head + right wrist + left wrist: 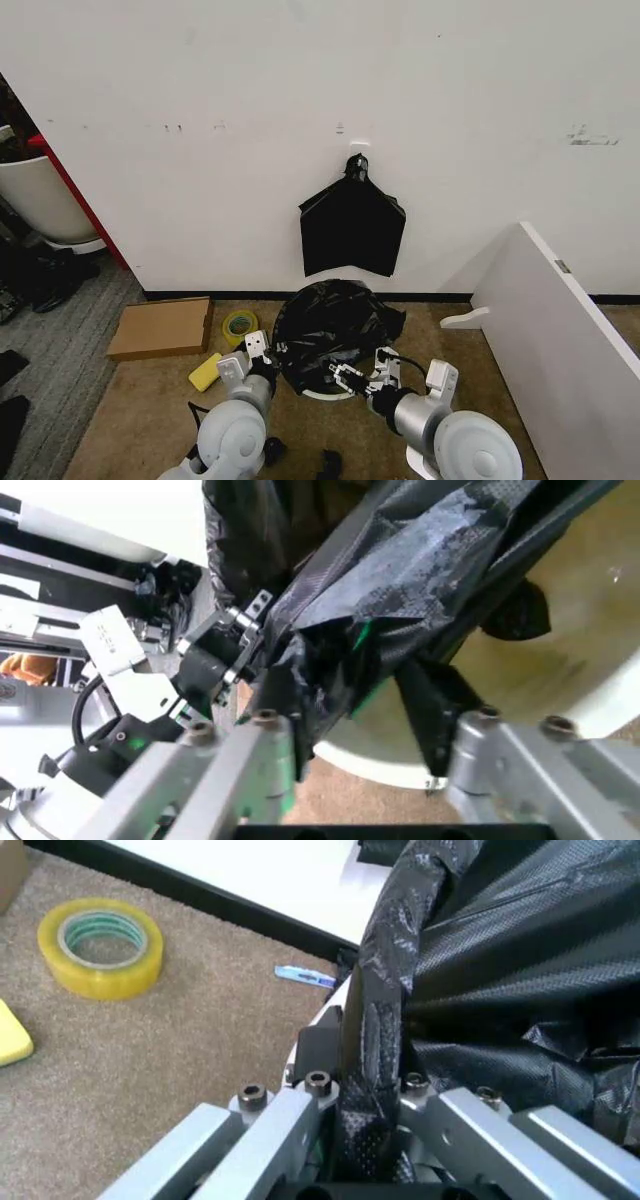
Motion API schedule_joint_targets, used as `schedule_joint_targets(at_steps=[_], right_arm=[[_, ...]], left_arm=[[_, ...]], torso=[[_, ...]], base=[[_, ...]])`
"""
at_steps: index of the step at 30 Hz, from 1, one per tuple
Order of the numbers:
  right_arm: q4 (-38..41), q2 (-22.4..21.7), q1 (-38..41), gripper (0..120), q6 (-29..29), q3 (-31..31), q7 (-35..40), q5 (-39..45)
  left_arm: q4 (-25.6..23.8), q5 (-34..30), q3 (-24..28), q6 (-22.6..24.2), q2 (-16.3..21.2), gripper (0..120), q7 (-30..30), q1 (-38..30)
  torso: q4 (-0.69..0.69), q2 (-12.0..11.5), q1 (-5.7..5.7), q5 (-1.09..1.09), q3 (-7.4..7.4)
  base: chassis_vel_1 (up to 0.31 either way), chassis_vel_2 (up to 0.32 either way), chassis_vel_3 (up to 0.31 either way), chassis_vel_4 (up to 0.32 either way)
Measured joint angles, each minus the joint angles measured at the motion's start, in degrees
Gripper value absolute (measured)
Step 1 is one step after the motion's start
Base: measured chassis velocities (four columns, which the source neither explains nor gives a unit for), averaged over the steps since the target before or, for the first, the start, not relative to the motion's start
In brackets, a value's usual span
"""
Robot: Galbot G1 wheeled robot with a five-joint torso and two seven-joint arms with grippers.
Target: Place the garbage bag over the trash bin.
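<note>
A white wall (300, 100) fills the far side, with a flat bunch of black bags (352, 232) hanging on it at twelve o'clock. A white board (560, 340) slants in at three o'clock, closing off that side, while tan carpet (130, 400) lies open toward nine o'clock, broken by a cardboard piece (162, 326), a yellow tape roll (239, 325) and a yellow sponge (205, 372). Dead centre, the garbage bag (330, 325) is draped loosely over the trash bin (325, 394), whose white rim peeks out only at its near edge. The left gripper (268, 362) sits at the bin's nine o'clock side, jaws closed on a taut vertical strip of bag film just at the rim. The right gripper (345, 378) sits at five o'clock of the bin, its jaws still part open, closing around a bunched fold of the bag's edge above the pale inner wall.
</note>
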Motion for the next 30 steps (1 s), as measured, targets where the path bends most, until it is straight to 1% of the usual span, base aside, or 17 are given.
schedule_joint_targets(at_steps=[1, 2, 4, 5, 7, 11, 16, 19, 20, 24, 30], right_arm=[[0.0, -0.06, -0.08, 24, 0.08, -0.12, -0.16, -0.31], [0.0, -0.22, -0.32, 17, 0.38, -0.48, -0.69, -1.19], [0.09, -0.28, -0.52, 9, 0.8, -0.71, -1.33, -2.1], [0.09, -0.28, -0.52, 9, 0.8, -0.71, -1.33, -2.1], [0.24, -0.47, -0.94, 0, 1.14, -0.84, -2.64, -4.03], [1.56, -0.92, -2.14, 0, 1.16, -0.95, -4.69, -6.51], [2.8, -1.47, -3.73, 0, 1.11, -0.83, -5.18, -8.18], [3.96, -2.29, -6.06, 0, 0.73, -0.04, -5.21, -9.0], [3.96, -2.29, -6.06, 0, 0.73, -0.04, -5.21, -9.0], [4.69, -3.31, -10.18, 0, 0.15, 0.97, -5.52, -11.53], [3.62, -3.69, -11.69, 0, -0.94, 1.72, -5.52, -13.47]], left_arm=[[0.0, 0.02, 0.0, 0.0, 0.0, 1, 0.0, 0.0], [0.0, 0.07, 0.0, -0.02, 0.09, 1, 0.02, 0.0], [0.0, 0.11, 0.0, -0.03, 0.27, 1, 0.04, -0.01], [0.0, 0.11, 0.0, -0.03, 0.27, 1, 0.04, -0.01], [0.05, 0.14, -0.07, -0.11, 0.25, 1, 0.12, -0.04], [0.5, 0.2, -0.11, -0.17, -0.27, 1, 0.16, -0.19], [0.88, 0.09, -0.14, -0.33, -1.11, 1, -0.19, -0.91], [1.52, -0.51, -0.72, -0.43, -1.66, 1, -0.88, -1.93], [1.52, -0.51, -0.72, -0.43, -1.66, 1, -0.88, -1.93], [1.79, -2.22, -1.41, -0.45, -1.76, 1, -1.58, -2.72], [1.78, -2.68, -1.96, -0.44, -1.15, 1, -1.6, -2.89]], torso=[[0.0, 0.0, 0.0, 0.0, 0.0], [0.0, 0.0, 0.0, 0.0, 0.0], [0.0, 0.0, 0.0, 0.0, 0.0], [0.0, 0.0, 0.0, 0.0, 0.0], [0.0, 0.0, 0.0, 0.0, 0.0], [0.0, 0.0, 0.0, 0.0, 0.0], [0.0, 0.0, 0.0, 0.01, 0.0], [0.0, 0.0, 0.0, 0.0, 0.0], [0.0, 0.0, 0.0, 0.0, 0.0], [-0.01, 0.0, 0.0, 0.0, 0.0], [-0.01, 0.0, 0.0, 0.0, 0.0]], base=[[0.0, 0.0, 0.0, 0.0], [0.0, 0.0, 0.0, 0.0], [0.0, 0.0, 0.0, 0.0], [0.0, 0.0, 0.0, 0.0], [0.0, 0.0, 0.0, 0.0], [0.0, 0.0, 0.0, 0.0], [0.0, 0.0, 0.0, 0.0], [0.0, 0.0, 0.0, 0.0], [0.0, 0.0, 0.0, 0.0], [0.0, 0.0, 0.0, 0.0], [0.0, 0.0, 0.0, 0.0]])
